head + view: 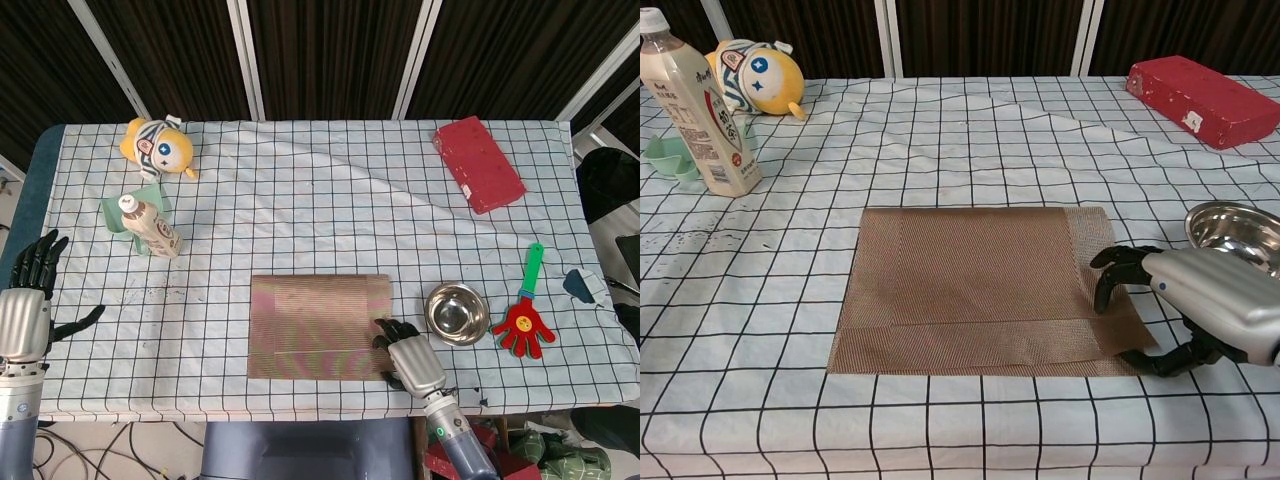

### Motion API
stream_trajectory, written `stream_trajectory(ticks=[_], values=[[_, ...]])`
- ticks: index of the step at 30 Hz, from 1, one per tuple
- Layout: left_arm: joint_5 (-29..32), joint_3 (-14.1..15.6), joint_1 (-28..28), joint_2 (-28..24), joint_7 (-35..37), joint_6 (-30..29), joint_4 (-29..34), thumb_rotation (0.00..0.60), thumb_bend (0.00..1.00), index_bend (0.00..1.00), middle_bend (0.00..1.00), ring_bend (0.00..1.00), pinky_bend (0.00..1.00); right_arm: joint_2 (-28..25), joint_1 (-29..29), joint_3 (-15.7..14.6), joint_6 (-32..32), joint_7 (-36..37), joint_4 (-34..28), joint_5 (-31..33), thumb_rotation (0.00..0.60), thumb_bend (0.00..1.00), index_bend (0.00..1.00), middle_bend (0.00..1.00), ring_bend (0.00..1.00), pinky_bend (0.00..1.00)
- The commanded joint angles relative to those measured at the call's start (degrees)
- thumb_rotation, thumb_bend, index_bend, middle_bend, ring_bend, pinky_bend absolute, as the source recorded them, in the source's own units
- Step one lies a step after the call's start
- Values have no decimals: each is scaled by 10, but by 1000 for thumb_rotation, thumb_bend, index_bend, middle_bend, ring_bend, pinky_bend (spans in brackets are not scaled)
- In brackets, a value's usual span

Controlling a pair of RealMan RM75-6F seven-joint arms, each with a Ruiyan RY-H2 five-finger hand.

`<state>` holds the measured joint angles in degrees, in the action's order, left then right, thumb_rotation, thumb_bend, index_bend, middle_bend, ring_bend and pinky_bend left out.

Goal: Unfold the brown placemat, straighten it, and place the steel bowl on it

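Head view: brown placemat point(318, 326) lying folded near the table's point(330, 200) front edge, steel bowl point(457, 313) just beside its right side, right hand point(408, 358) parked at the mat's near right corner with fingers curled down onto the edge, probably to unfold it; left hand point(28, 300) far off at the left, fingers spread, holding nothing. Chest view: right hand point(1185, 310) clawed over the placemat's point(970, 290) right border, fingertips point(1104, 298) pressing the fabric, thumb under the corner, whether actually pinching hard to tell; bowl point(1238, 232) right behind the hand, untouched.

On the checked worktop point(300, 190), a plush toy point(157, 146) and bottle point(150, 226) sit far left, a red block point(478, 163) far right, and a hand-shaped clapper point(526, 314) near right.
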<state>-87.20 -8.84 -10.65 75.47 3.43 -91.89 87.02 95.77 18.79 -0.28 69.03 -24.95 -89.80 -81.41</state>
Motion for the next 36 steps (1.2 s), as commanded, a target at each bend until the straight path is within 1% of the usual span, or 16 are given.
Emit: stream_trajectory(ticks=[1,11,14,24,30,36], values=[[0,0,0,0,0,0,0,600,41,0,0,18,68,0,0,1,0,0,0,0,600,261,381,127,144,218],[0,0,0,-1,1,0,0,600,41,0,0,18,68,2,-1,-1,1,3,3,-3,600,261,382,130,144,218],[0,0,0,-1,1,0,0,600,41,0,0,18,68,3,-1,-1,1,5,4,-5,600,268,407,136,144,218],[0,0,0,-2,2,1,0,600,41,0,0,18,68,6,-2,-3,7,20,12,-17,600,386,539,165,156,218],[0,0,0,-2,1,1,1,600,41,0,0,18,68,5,-3,-3,6,22,11,-17,600,442,563,166,156,218],[0,1,0,-2,1,1,1,600,41,0,0,18,68,4,-4,-4,5,24,10,-18,600,467,598,170,157,218]])
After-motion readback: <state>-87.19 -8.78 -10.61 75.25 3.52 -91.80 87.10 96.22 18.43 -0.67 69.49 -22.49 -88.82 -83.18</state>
